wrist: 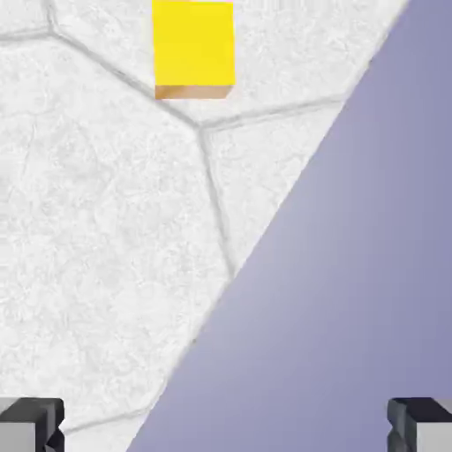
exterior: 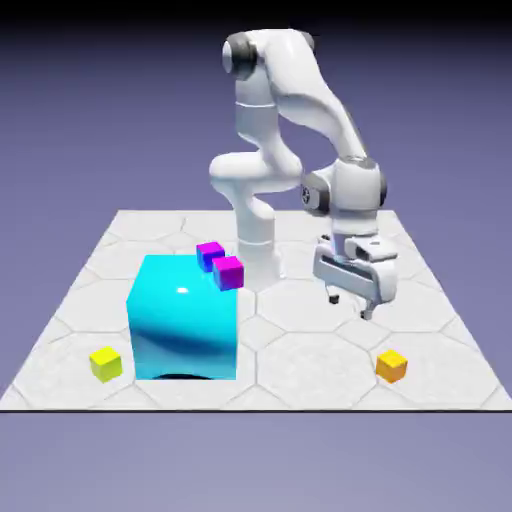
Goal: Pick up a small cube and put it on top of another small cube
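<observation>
Plainly, the orange cube (exterior: pixel 391 366) sat near the table's (exterior: pixel 310 375) front edge on the exterior view's right, an edge facing forward, no side visibly longest, while the gripper (exterior: pixel 350 307) hung wide open.

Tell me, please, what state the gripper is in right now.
Gripper: open, fingertips wide apart, holding nothing.

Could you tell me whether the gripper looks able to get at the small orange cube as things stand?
Probably yes: the gripper is open and empty, and nothing shows between it and the orange cube, which stands apart from the other cubes.
</observation>
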`<state>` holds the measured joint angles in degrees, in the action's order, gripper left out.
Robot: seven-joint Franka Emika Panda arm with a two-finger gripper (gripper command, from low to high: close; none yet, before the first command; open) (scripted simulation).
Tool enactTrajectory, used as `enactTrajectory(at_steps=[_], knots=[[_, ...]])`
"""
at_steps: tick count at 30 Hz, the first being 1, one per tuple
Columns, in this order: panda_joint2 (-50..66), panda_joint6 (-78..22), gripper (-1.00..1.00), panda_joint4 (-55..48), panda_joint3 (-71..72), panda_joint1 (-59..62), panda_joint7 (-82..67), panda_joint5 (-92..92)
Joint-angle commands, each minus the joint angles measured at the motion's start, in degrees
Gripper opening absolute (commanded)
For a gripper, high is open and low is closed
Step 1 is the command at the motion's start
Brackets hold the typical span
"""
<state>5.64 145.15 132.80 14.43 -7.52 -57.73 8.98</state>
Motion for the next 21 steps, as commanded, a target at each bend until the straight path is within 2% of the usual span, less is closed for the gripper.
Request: enactTrajectory(at_steps=[1,21], knots=[[1.0,-0.7,0.0,-0.7,0.4,-0.1,-2.5,0.2],[20.0,-15.1,0.0,-14.7,7.5,-3.4,-52.3,4.7]])
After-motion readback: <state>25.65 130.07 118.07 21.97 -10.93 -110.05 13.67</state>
